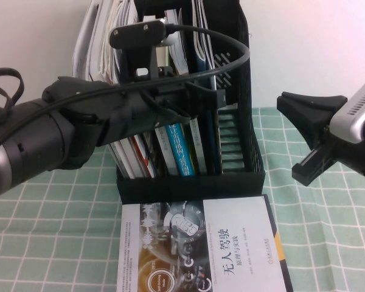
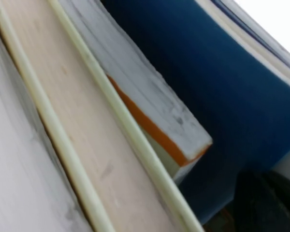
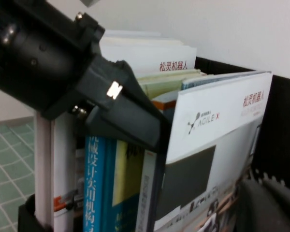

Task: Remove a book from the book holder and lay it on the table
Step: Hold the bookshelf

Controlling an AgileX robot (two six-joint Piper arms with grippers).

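Left tool [image 3: 152,135] among rack [image 1: 249,152] books; right tool [image 1: 304,140] beside.

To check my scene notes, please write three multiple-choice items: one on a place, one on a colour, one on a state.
1. Where is the left gripper?
A. among the books in the book holder
B. flat on the table
C. out of view

2. The table cloth is:
A. red
B. pale green
C. black

3. The right gripper, in the air beside the book holder, is:
A. shut and empty
B. holding a book
C. wide open

Answers:
1 A, its arm reaches into the book holder.
2 B, green with white grid lines.
3 A, it holds nothing.
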